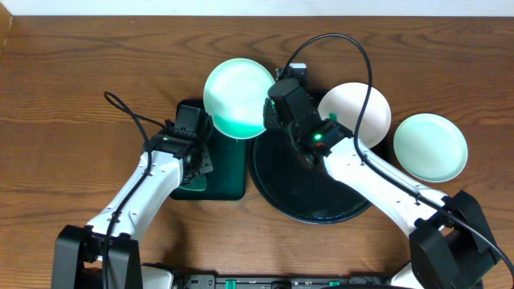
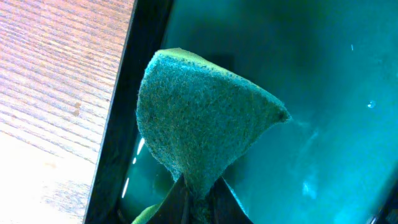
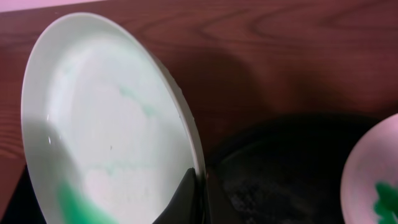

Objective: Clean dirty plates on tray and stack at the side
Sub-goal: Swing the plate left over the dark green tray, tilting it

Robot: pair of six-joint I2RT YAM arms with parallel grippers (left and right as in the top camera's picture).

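Wooden table: your right gripper clamps a smeared plate, left gripper the sponge; second plate sits aside, third plate waits on tray.

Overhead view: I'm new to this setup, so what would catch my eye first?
A pale mint plate stands out, tilted and pinched at its rim by the right gripper beside the black tray. The left gripper grips a green sponge over the dark green tray. A white plate and another mint plate lie to the right.
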